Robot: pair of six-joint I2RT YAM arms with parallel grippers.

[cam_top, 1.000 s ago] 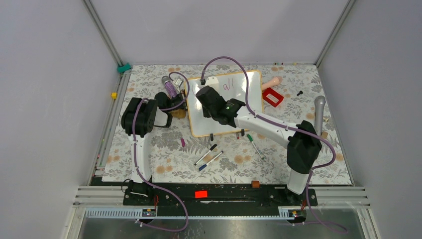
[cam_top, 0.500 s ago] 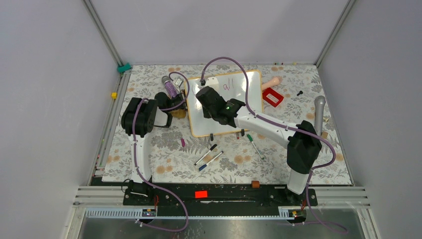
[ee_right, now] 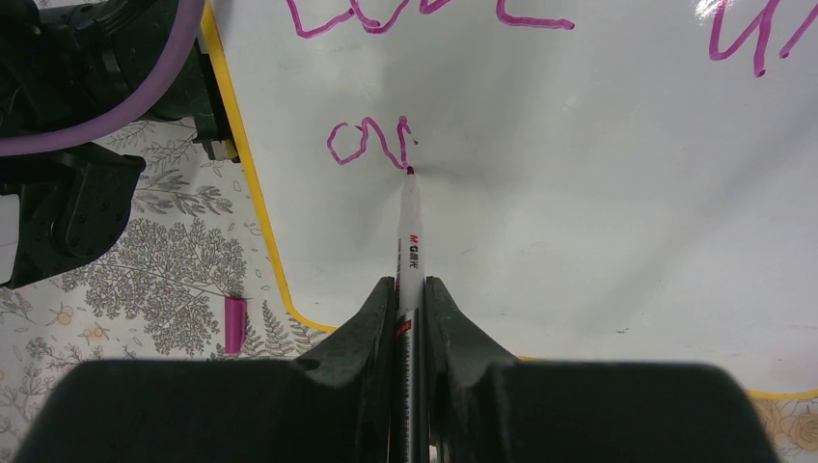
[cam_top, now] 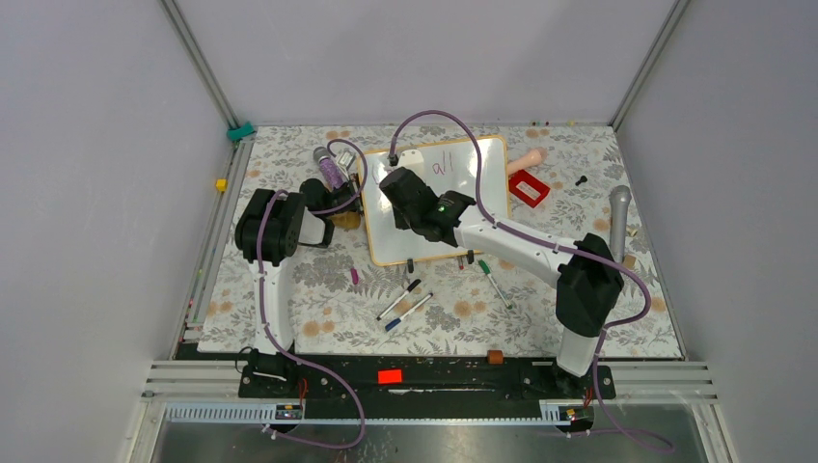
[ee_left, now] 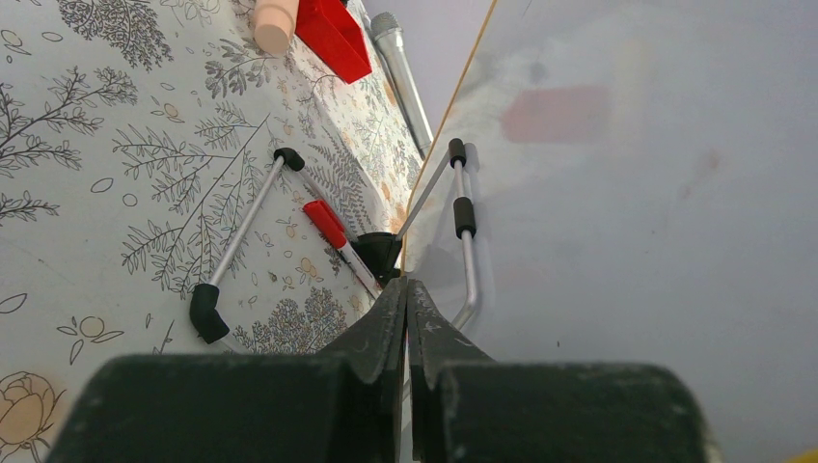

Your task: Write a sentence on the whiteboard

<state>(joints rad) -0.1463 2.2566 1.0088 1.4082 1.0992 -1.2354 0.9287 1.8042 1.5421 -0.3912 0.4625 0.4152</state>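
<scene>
A marker is being pinched tight by the right tool, tip on the whiteboard ahead; slipping would distort the sentence.

On the whiteboard, purplish-pink cursive handwriting is seen. In the right wrist view, the upper part of a word readable as "Love" is cut off by the top edge, and strokes of a second word are cut off at the upper right. In the top view that second word is read as "all". Below "Love", joined letters, roughly "ar", are written. On the white barrel of the marker, a red brand mark "M&G" is printed, followed by small characters that cannot be made out.
</scene>
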